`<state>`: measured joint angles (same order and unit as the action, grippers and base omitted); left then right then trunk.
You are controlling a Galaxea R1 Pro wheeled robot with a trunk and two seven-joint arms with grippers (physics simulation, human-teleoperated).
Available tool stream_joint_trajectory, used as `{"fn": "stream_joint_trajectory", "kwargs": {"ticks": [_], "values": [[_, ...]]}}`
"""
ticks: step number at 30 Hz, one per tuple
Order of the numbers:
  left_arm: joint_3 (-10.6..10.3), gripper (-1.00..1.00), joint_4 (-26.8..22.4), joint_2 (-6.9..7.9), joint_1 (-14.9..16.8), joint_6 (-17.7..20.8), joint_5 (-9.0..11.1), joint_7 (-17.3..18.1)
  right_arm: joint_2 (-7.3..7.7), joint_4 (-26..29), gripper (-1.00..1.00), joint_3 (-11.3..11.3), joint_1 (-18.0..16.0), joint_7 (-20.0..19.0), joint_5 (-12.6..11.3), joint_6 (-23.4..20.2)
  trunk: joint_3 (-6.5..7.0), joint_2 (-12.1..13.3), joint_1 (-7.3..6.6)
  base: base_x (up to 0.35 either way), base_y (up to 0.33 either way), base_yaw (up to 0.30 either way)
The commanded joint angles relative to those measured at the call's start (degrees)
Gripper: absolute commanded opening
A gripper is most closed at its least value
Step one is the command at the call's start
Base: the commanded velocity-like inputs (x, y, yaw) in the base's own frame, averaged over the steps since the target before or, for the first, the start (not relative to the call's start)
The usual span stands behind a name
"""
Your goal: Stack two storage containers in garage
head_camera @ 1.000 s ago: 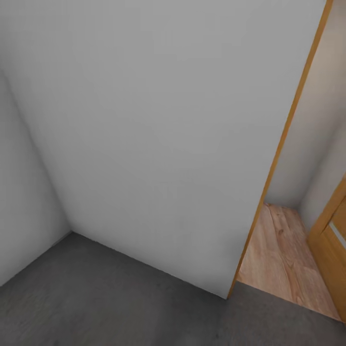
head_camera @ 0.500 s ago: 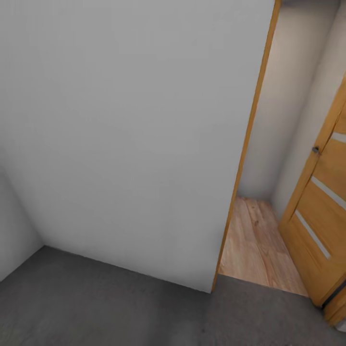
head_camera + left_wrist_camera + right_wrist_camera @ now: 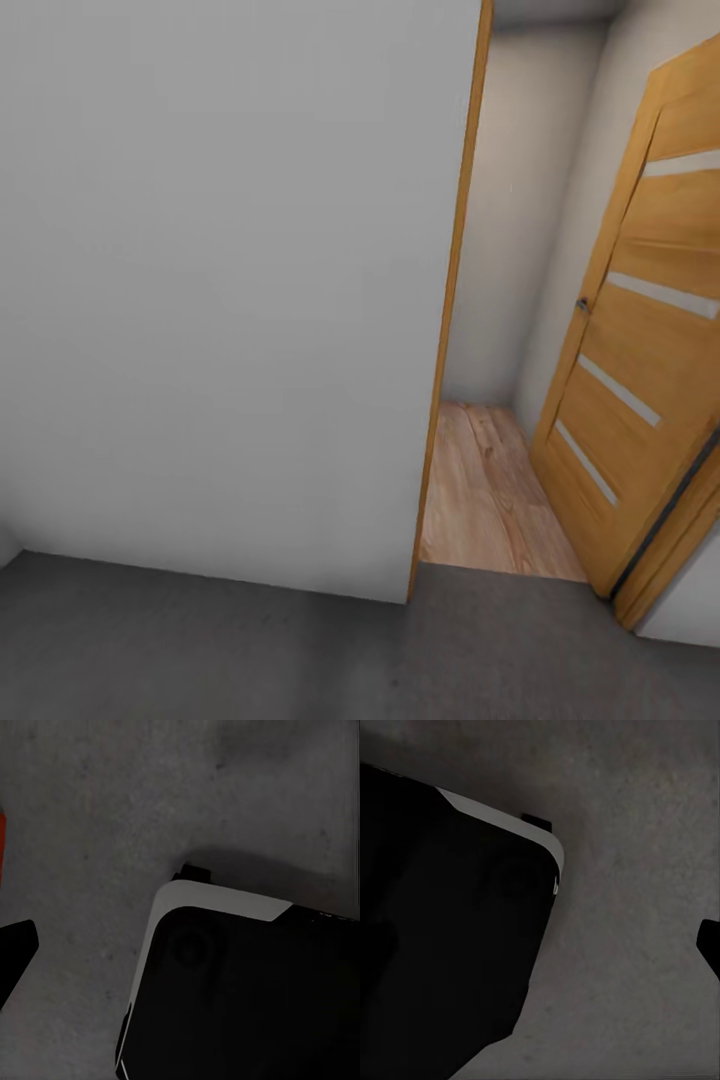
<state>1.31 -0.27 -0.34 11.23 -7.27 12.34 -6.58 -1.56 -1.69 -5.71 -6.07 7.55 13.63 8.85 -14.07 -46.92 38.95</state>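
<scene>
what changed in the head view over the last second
The camera turned right, nothing in the room itself moved: the grey wall and its wood-trimmed edge slid left in the picture, the left corner dropped out, and the orange-wood door with the wood-plank floor came further into view. The concrete floor stays underfoot.

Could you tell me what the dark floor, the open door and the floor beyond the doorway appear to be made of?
The dark floor looks like matte concrete: grey, mottled, without seams. The open door seems orange-toned wood or veneer, faintly grained, with pale strips that may be frosted glass. The floor beyond the doorway looks like light wood planks, with visible grain and board lines.
</scene>
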Motion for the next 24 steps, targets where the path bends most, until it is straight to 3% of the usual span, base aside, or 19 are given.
{"fn": "stream_joint_trajectory", "kwargs": {"ticks": [1, 24], "values": [[0.1, 1.00, 0.0, -0.01, 0.0, -0.2, 0.2, -0.1, 0.02, -0.2, 1.00, -0.4, -0.1, 0.4, 0.2, 0.2, -0.04, -0.1, 0.01, 0.000, 0.000, -0.297], [0.1, 1.00, 0.0, -0.10, 0.0, -0.1, 0.2, -0.1, 0.06, -0.2, 1.00, -0.4, -0.1, 0.4, 0.2, 0.1, 0.68, -0.1, 0.01, 0.000, 0.000, -0.297]]}}
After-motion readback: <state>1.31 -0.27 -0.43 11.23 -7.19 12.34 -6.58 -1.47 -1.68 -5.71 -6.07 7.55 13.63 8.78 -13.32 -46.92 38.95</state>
